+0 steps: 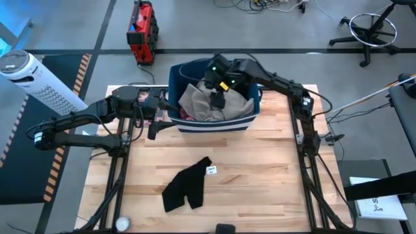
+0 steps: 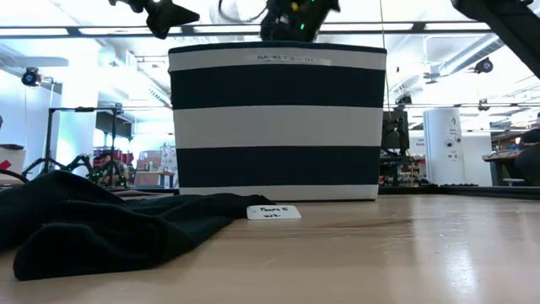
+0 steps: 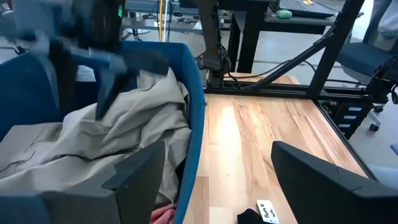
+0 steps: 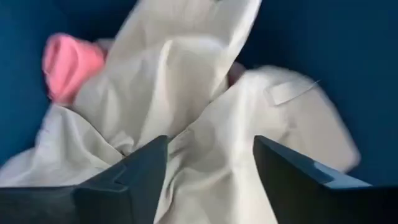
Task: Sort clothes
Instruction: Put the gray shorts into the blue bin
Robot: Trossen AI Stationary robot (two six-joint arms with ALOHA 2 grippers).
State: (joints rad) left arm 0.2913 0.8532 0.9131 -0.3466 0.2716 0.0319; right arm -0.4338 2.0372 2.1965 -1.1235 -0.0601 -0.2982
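Overhead, table-level and both wrist cameras all take in the striped bin (image 1: 214, 123).

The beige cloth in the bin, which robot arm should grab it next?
Probably the right. Its open right gripper hangs directly over the beige cloth in the navy bin. The open left gripper waits outside the bin's wall.

The right gripper (image 1: 216, 99) hangs inside the navy striped bin (image 1: 214, 123), fingers spread, with the khaki-beige garment (image 4: 205, 143) heaped right under them and a pink piece (image 4: 65, 65) beside it; bin walls close in around. The left gripper (image 1: 154, 129), also spread, sits just outside the bin's wall. Ahead of those jaws, bare table (image 1: 260, 175) lies open, broken only by the black garment (image 1: 187, 186).
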